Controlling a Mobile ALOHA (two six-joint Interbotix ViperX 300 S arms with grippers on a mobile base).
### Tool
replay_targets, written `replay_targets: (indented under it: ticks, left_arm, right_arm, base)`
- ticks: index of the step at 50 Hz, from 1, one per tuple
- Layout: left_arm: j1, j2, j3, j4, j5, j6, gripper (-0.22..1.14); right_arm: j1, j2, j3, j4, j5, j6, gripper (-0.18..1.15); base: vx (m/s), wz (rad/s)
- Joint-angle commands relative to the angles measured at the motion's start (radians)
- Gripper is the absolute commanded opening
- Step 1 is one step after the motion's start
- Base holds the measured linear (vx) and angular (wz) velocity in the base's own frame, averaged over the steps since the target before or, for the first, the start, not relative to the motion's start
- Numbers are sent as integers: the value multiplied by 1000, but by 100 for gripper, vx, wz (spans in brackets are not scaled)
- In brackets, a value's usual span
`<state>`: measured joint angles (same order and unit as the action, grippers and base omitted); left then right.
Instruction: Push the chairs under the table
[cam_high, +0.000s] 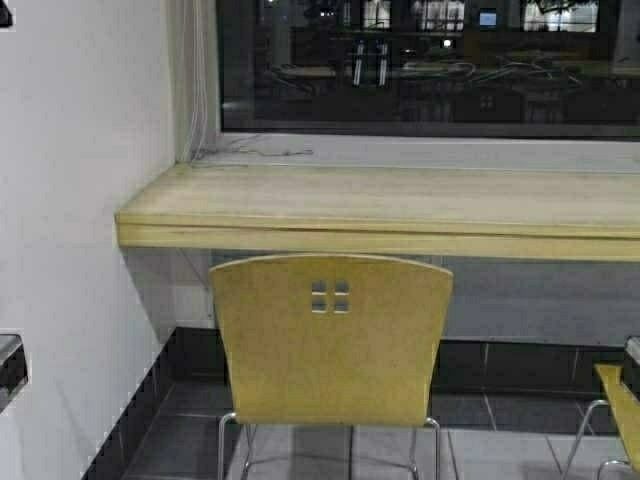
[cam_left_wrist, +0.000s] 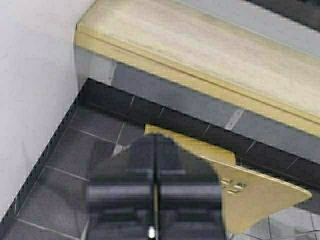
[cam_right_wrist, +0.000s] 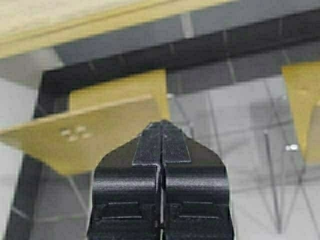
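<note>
A chair (cam_high: 330, 340) with a yellow-tan plywood back and four small square cutouts stands in front of the long pale wood table (cam_high: 400, 210), its back out from the table's front edge. A second alike chair (cam_high: 620, 400) shows partly at the right edge. My left gripper (cam_left_wrist: 155, 142) is shut and empty, above and to the left of the first chair (cam_left_wrist: 255, 192). My right gripper (cam_right_wrist: 161, 125) is shut and empty, to the right of that chair's back (cam_right_wrist: 75, 140), with the second chair (cam_right_wrist: 305, 105) farther right. Neither gripper touches a chair.
A white wall (cam_high: 70, 200) closes the left side, with dark tile skirting along the floor. A dark window (cam_high: 430, 60) runs behind the table, and thin cables (cam_high: 250, 152) lie at the sill corner. Grey floor tiles show between the two chairs.
</note>
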<state>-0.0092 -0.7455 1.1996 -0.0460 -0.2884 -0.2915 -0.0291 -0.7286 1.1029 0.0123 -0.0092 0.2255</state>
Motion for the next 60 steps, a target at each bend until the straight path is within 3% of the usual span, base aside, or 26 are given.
replay_targets:
  ticks: [1,34,60]
  left_arm:
    - [0,8,-25,0,-6,2,3]
    - [0,98,-23,-25,6,-35,3]
    - [-34,175,-28,-74,140,-236,3]
  right_arm:
    - [-2,18,-32,3,-3,-2,4]
    - [-2,84,-37,5,-3,20,4]
    - [15,98,-46,6,61,26,5]
  base:
    - [14,-1]
    - [20,-3]
    - [20,5]
